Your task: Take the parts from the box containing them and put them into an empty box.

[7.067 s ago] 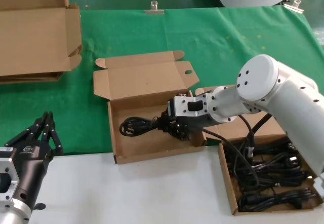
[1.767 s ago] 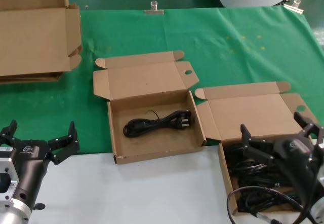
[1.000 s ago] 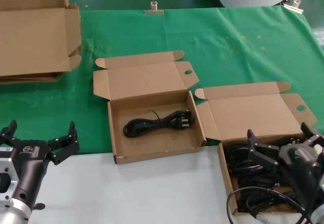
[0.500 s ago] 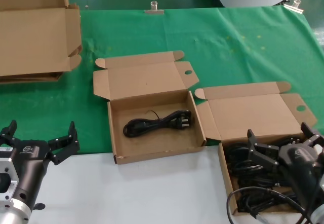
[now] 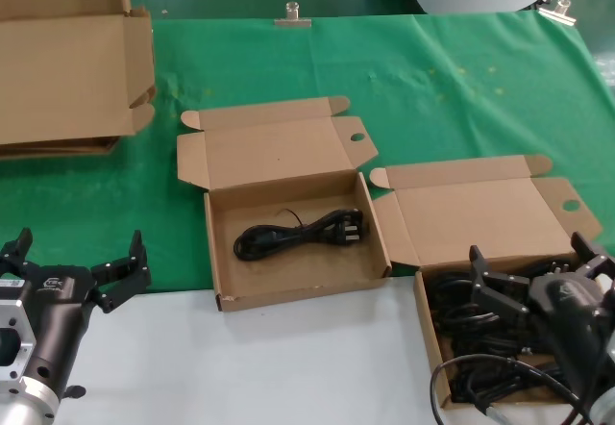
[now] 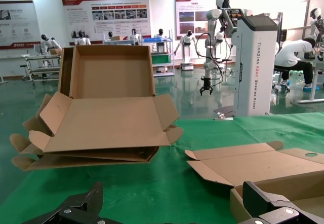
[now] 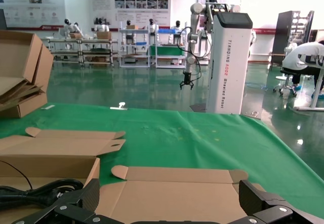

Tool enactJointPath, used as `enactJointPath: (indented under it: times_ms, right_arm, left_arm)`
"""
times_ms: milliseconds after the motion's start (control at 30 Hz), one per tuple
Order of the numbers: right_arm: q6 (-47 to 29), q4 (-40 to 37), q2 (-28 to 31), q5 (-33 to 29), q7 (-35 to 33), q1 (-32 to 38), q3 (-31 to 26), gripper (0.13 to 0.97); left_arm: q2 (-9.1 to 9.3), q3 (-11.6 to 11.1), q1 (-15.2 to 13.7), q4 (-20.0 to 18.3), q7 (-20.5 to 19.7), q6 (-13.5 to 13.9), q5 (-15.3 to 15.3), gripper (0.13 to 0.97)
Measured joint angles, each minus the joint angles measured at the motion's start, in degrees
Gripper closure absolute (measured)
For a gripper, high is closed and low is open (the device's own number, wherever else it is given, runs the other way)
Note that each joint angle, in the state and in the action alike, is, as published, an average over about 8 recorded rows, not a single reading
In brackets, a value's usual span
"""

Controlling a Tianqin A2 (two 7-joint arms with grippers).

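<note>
The box with the plain lid stands open at the right and holds several black power cords. My right gripper hangs open and empty just above those cords; in the right wrist view its fingers frame that lid. The box with the speck on its lid stands open in the middle with one cord lying inside it. My left gripper is open and empty at the front left, apart from both boxes.
Big open cardboard boxes lie stacked at the back left on the green cloth. They also show in the left wrist view. The front strip of the table is white.
My right gripper has let go of a cord in the middle box and moved back over the full box. My left gripper has opened. Nothing has moved in the last second.
</note>
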Motion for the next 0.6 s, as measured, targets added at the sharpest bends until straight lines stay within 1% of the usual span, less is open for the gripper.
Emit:
enactJointPath:
  times_ms: [600]
  right_arm:
    - [0.0, 0.0, 0.0, 0.0, 0.0, 0.0, 0.0, 0.129]
  left_arm:
    - [0.00, 0.0, 0.0, 0.0, 0.0, 0.0, 0.0, 0.132]
